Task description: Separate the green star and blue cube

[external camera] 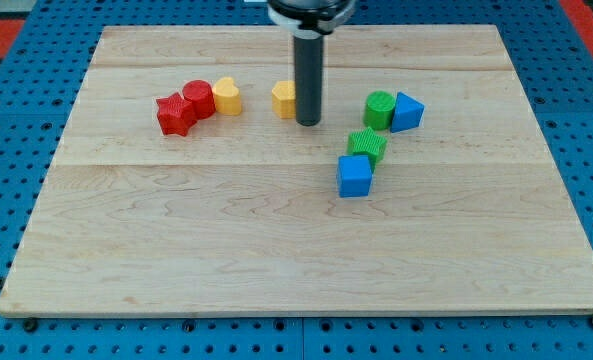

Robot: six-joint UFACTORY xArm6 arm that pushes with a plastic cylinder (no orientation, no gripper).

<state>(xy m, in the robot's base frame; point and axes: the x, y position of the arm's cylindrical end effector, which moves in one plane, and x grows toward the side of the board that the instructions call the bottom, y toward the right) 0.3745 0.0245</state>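
The green star [367, 145] lies right of the board's centre, touching the blue cube [355, 176] just below and slightly left of it. My tip [308, 122] stands on the board up and to the left of the green star, a short gap away. The tip is right next to a yellow block [283, 99], which the rod partly hides.
A green cylinder [379, 109] and a blue triangular block [408, 111] touch each other above the star. At the upper left sit a red star [174, 114], a red cylinder [198, 99] and a yellow block [227, 96]. The wooden board [296, 260] lies on a blue pegboard.
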